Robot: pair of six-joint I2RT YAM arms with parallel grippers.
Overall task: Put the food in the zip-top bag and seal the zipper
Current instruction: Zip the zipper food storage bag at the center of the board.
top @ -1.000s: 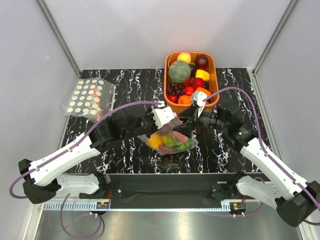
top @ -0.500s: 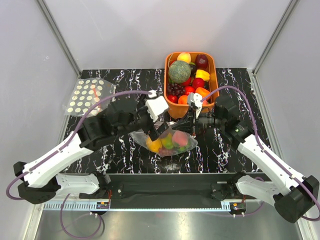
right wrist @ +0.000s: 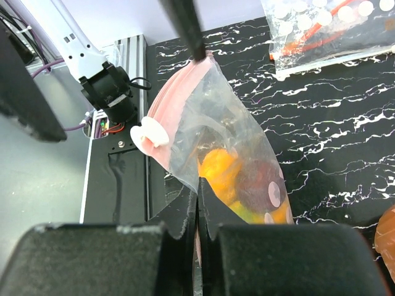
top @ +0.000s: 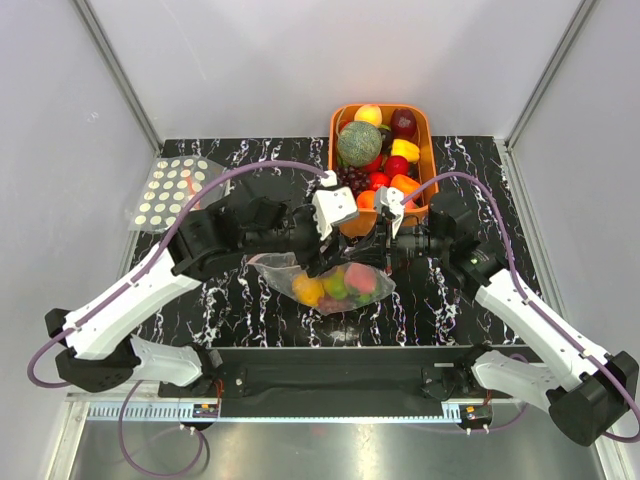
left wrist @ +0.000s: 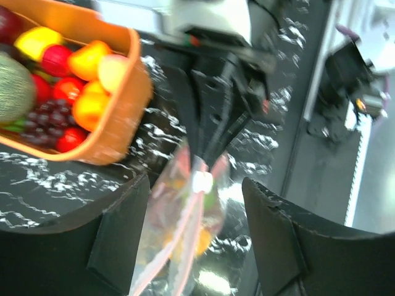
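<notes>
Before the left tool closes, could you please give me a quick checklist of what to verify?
1. The food is inside the zip-top bag: ok, fruit shows through the plastic.
2. The right tool is clamped on the zipper: ok.
3. The left tool is open, astride the zipper: ok.
4. The zipper is sealed along its whole length: cannot tell.
5. The zip-top bag lies apart from the orange basket: ok.

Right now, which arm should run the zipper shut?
Left, likely. The left gripper is open, straddling the zipper of the zip-top bag, free to pinch and slide. The right gripper is shut on the bag's edge, anchoring it.
</notes>
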